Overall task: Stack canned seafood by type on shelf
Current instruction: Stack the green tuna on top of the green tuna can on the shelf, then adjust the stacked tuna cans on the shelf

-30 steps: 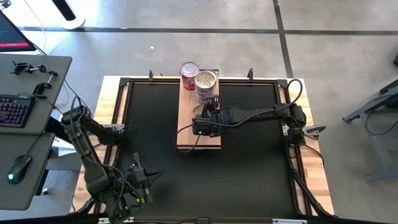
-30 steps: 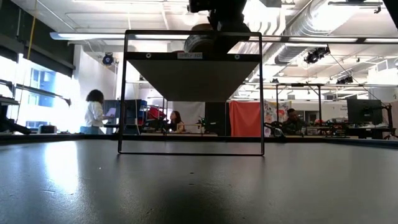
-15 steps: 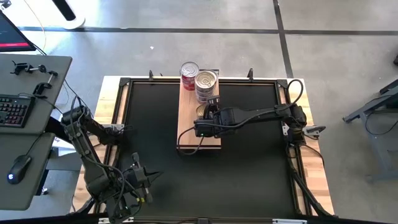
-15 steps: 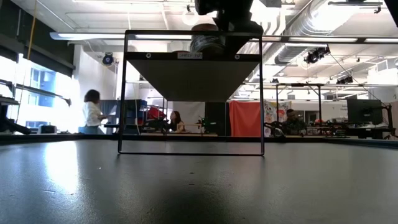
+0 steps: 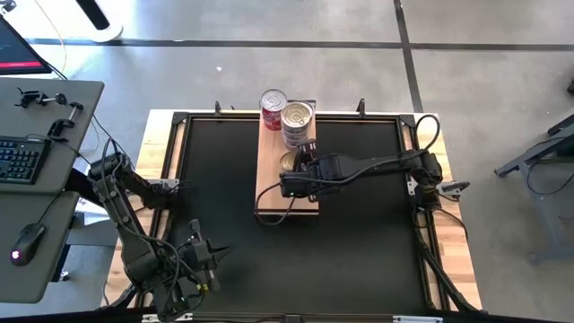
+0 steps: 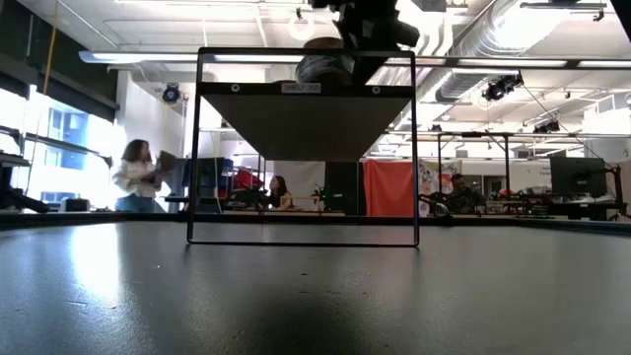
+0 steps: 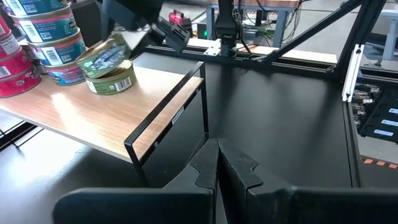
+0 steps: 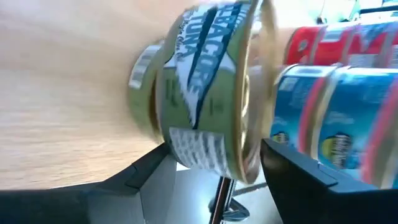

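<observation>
The light-wood shelf [image 5: 269,193] stands on a black wire frame [image 6: 306,242] over the black mat. At its far end stand a stack of red tins [image 5: 273,106] and a stack of blue-labelled tins [image 5: 297,121]. In front of them a green-labelled tin [image 7: 113,82] sits flat on the shelf. A second green tin [image 7: 106,55] is tilted just above it, with my right gripper [image 5: 300,170] shut on it. Whether its low edge touches the tin below does not show. My left gripper [image 7: 217,163] waits shut over the mat at the near left. My right gripper pinches the upper green tin between its two fingers [image 8: 146,167], one on each flat face, near the rim [image 8: 252,158]. The fingers slant down from the table's right side. The tin is tipped, its lid [image 7: 104,53] tilted, above the other green tin.
Black rails and pale wood frame the mat [image 5: 359,251]. The shelf's near half is bare wood [image 7: 93,115]. A desk with a keyboard [image 5: 18,157] stands left of the table. People move in the room behind [image 6: 138,177].
My right gripper has rolled a little, and the green tin in it has tipped from nearly level to tilted over the lower green tin. A person in the room behind has turned around.
</observation>
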